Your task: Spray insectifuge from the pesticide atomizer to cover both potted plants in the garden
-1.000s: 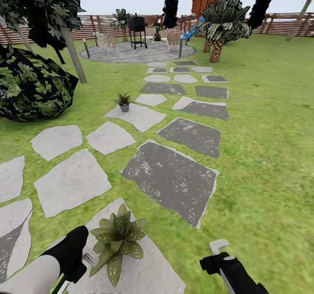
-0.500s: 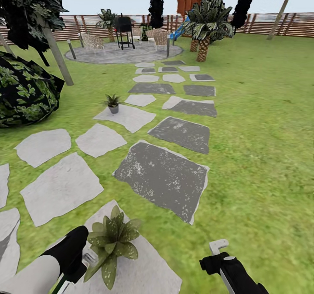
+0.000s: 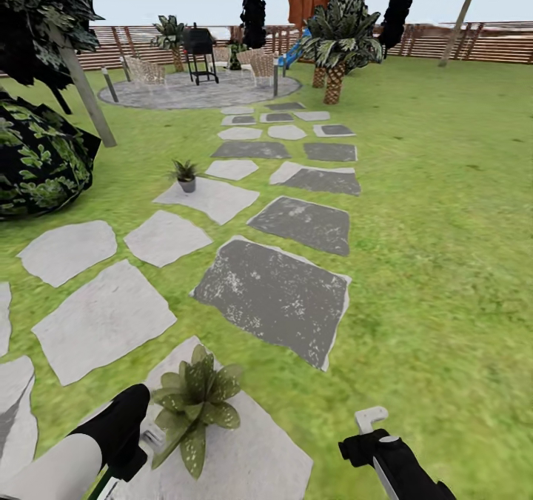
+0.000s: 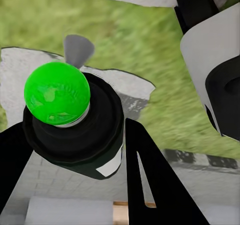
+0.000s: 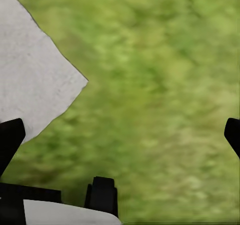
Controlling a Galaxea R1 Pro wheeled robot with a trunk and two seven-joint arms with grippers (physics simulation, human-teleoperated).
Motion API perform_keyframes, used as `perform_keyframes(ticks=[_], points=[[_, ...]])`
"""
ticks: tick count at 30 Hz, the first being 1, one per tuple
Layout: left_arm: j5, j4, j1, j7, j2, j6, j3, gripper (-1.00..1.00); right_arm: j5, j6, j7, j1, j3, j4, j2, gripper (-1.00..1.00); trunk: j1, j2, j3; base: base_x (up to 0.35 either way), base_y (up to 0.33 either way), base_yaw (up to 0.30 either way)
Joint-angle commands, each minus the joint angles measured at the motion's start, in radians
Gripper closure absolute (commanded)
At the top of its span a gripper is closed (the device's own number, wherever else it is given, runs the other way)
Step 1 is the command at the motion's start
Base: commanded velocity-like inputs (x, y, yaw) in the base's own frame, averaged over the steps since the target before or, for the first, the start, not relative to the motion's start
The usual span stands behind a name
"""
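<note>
Gripping the pesticide atomizer (image 4: 75,120), a light, rigid bottle, by its body, the left end effector (image 4: 75,150) stays clamped; the right end effector (image 5: 120,135) hangs open, lower right.

The near potted plant (image 3: 194,405) serves as the landmark, sitting on the nearest stepping stone (image 3: 244,455). The left gripper (image 3: 144,437) lies just left of it, clamped on the pesticide atomizer (image 4: 75,122). The right gripper (image 3: 368,427) lies well to its right, over lawn (image 3: 444,263). The second potted plant (image 3: 185,175) stands far behind it, on a stone (image 3: 211,199). A bush (image 3: 37,163) sits behind and left.
</note>
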Motion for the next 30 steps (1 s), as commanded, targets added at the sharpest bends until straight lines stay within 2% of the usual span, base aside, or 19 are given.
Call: perform_keyframes(ticks=[1, 8, 25, 30], points=[[-0.009, -0.002, 0.0, -0.01, 0.001, 0.001, -0.005, 1.0, 0.008, 0.006, 0.005, 0.0, 0.002, -0.002, -0.001, -1.0, 0.0, 0.0, -0.001, -0.15, 0.237, -0.02], [-0.009, -0.002, 0.0, -0.01, 0.001, 0.001, -0.005, 1.0, 0.008, 0.006, 0.005, 0.0, 0.002, -0.002, -0.001, -1.0, 0.0, 0.0, 0.001, -0.094, 0.207, -0.221], [-0.009, -0.002, 0.0, -0.01, 0.001, 0.001, -0.005, 1.0, 0.008, 0.006, 0.005, 0.0, 0.002, -0.002, -0.001, -1.0, 0.0, 0.0, 0.01, -0.003, 0.006, -0.29], [-0.009, -0.002, 0.0, -0.01, 0.001, 0.001, -0.007, 1.0, 0.008, 0.006, 0.005, 0.0, 0.002, -0.002, -0.001, -1.0, 0.0, 0.0, 0.011, -0.068, 0.121, -0.057]])
